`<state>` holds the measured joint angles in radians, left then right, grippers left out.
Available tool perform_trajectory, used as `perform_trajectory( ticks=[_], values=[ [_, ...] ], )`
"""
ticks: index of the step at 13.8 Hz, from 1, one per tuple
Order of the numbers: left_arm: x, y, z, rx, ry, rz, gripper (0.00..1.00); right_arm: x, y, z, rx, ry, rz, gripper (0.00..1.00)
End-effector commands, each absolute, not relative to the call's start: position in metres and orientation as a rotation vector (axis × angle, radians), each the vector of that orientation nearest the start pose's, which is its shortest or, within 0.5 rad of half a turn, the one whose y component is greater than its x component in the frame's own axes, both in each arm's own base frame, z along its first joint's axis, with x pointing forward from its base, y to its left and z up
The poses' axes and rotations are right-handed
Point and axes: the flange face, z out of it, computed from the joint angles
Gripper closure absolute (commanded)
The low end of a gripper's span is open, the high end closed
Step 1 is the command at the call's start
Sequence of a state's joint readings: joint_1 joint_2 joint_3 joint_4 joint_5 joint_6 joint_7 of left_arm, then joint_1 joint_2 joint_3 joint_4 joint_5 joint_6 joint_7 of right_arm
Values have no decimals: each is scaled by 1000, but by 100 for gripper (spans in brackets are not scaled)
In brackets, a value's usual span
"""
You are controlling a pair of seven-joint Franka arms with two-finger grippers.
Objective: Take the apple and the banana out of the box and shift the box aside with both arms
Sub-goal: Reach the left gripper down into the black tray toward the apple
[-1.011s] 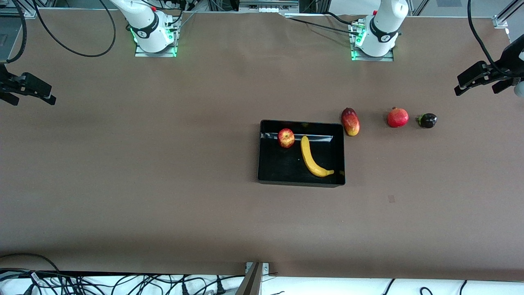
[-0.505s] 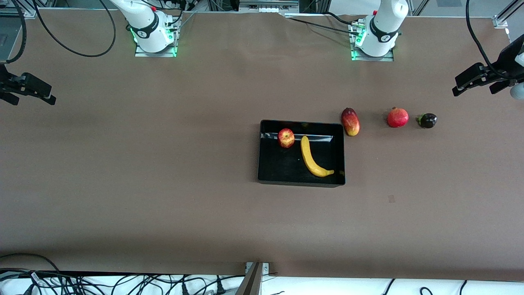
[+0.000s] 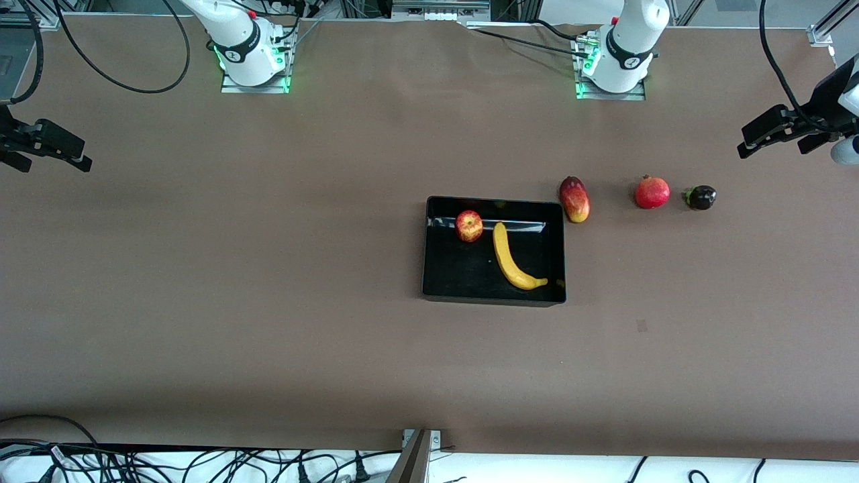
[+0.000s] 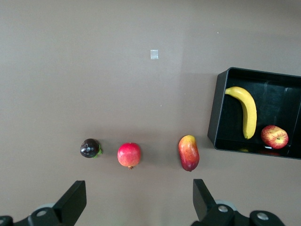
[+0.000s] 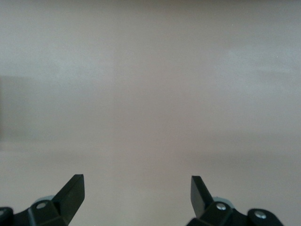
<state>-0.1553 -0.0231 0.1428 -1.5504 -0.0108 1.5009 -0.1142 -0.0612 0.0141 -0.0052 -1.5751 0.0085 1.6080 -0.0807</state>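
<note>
Inside glossy tray [image 3: 443, 282]: curved banana [image 3: 511, 260]

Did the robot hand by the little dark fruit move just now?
Yes. The left gripper slid slightly inward over the table, toward the dark fruit, which stayed put.
</note>
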Motion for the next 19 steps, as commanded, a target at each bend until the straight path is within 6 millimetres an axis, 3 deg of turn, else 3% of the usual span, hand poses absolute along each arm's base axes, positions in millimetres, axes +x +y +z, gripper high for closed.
perform_trajectory(
  ticks=[1,4,6,10,14,16,19],
  values=[
    [536,-10,640,-3154,-161,51,0,563,-35,623,-3117,-2,-24,0],
    [536,-12,628,-3159,-199,89,0,563,-34,622,-3116,-9,-20,0],
    [552,-39,605,-3205,-323,120,0,562,-35,622,-3116,-17,-10,0],
    [594,-150,498,-3086,-445,182,0,563,-33,620,-3116,-7,-3,0],
    [602,-248,382,-2943,-575,259,0,563,-33,620,-3116,-7,0,0],
    [603,-275,355,-2956,-659,185,0,563,-33,620,-3116,-9,0,0],
    [586,-331,299,-2992,-643,231,0,563,-33,620,-3116,-9,0,0]
  ],
)
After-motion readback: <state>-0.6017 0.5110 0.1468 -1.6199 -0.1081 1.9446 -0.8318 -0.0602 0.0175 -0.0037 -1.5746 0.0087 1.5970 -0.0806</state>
